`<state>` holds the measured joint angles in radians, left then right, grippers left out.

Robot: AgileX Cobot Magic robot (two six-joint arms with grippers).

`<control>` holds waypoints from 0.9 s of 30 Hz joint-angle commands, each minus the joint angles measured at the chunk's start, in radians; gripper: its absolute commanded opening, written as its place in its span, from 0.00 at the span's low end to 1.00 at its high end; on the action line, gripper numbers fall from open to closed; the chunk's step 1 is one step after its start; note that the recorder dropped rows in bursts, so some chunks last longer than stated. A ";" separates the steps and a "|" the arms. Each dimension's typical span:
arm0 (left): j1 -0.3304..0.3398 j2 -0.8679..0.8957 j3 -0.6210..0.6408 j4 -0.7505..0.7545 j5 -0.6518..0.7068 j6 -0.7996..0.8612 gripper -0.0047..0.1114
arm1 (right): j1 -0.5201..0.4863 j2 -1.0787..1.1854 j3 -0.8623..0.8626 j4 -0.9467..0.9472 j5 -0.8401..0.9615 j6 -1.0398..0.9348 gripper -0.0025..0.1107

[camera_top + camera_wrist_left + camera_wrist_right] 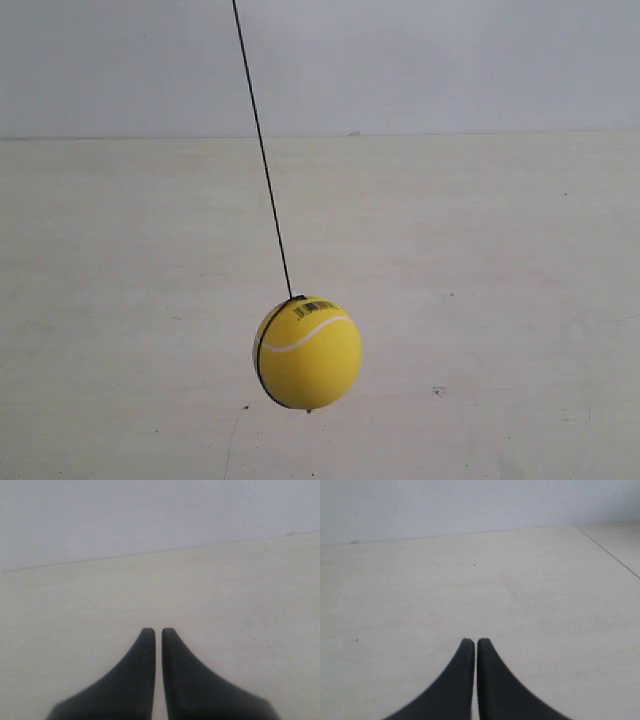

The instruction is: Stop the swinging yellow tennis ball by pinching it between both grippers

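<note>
The ball point(307, 352) is hanging on its slanted string point(262, 160) above the desk point(500, 250), with no arm showing beside it. My left pincer point(156, 630) and right pincer point(471, 641) are resting jaws-together, empty. I'm judging the whole pinch still undone.

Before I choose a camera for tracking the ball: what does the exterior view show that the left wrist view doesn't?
Only the exterior view shows the yellow ball, hanging on a slanted black string. Only the left wrist view shows the left gripper, its jaws nearly touching with nothing between them. Both show the pale surface and the grey wall behind it.
</note>
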<state>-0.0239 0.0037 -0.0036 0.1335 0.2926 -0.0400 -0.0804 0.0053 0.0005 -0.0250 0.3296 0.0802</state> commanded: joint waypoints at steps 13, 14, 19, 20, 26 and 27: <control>0.003 -0.004 0.004 -0.005 -0.006 0.005 0.08 | 0.003 -0.005 0.000 -0.022 -0.272 -0.035 0.02; 0.003 -0.004 0.004 -0.001 -0.006 0.005 0.08 | 0.003 -0.005 0.000 -0.022 -0.302 -0.035 0.02; 0.003 -0.004 0.004 0.031 -0.011 0.020 0.08 | 0.003 -0.005 0.000 -0.022 -0.376 -0.035 0.02; 0.003 -0.004 0.004 0.055 -0.028 0.030 0.08 | 0.003 -0.005 0.000 -0.022 -0.378 -0.035 0.02; 0.003 -0.004 0.004 0.002 -0.185 -0.050 0.08 | 0.003 -0.005 0.000 -0.022 -0.470 -0.032 0.02; 0.003 -0.004 0.004 0.002 -0.218 -0.072 0.08 | 0.003 -0.005 0.000 -0.022 -0.500 -0.013 0.02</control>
<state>-0.0239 0.0037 -0.0036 0.1586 0.1604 -0.0549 -0.0804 0.0053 0.0005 -0.0397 -0.0816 0.0516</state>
